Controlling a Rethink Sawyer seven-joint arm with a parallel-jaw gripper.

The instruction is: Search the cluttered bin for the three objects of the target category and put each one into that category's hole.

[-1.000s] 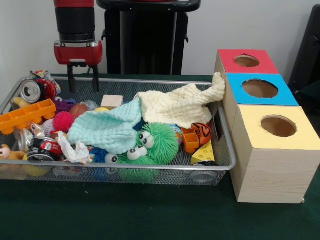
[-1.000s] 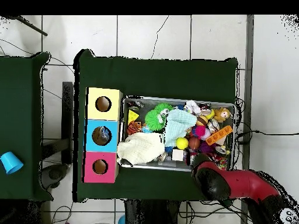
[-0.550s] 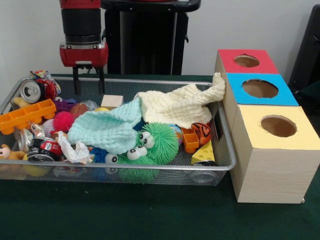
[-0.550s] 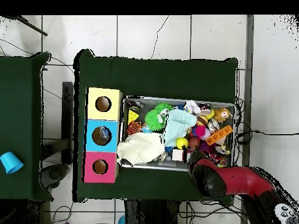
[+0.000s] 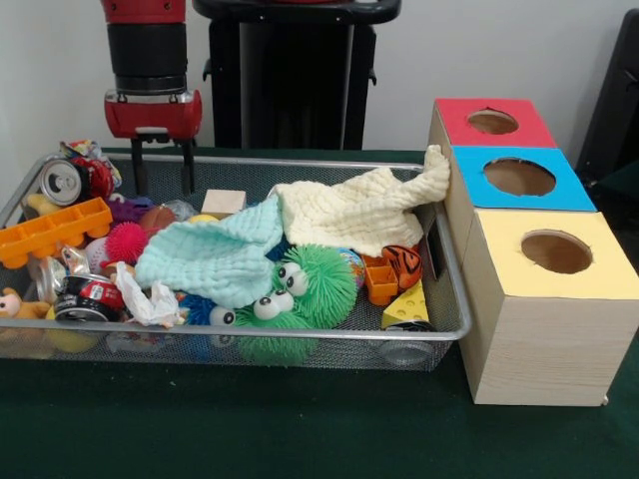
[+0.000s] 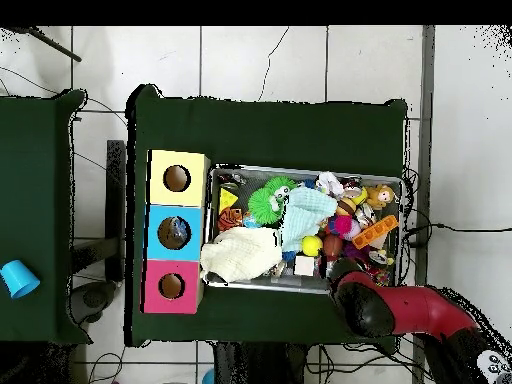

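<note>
Front view: the gripper (image 5: 160, 165) hangs at upper left of the frame, above the bin (image 5: 300, 163) rim, its two dark fingers (image 5: 186, 165) spread apart and holding nothing. The task's objects cannot be singled out, since the target category is not shown; candidates lie in the clutter at left, among them an orange block (image 5: 52, 230), a pink spiky ball (image 5: 127, 240) and a can (image 5: 62, 182). The orange block's long axis runs left to right, rising slightly toward the right. Two cloths, mint (image 5: 215, 257) and cream (image 5: 354, 212), cover the bin's centre. Likely hazards: a descending finger could snag a cloth or strike the wire rim, and packed neighbours could block a clean grasp. The box (image 5: 544, 299) with three holes stands at right.
</note>
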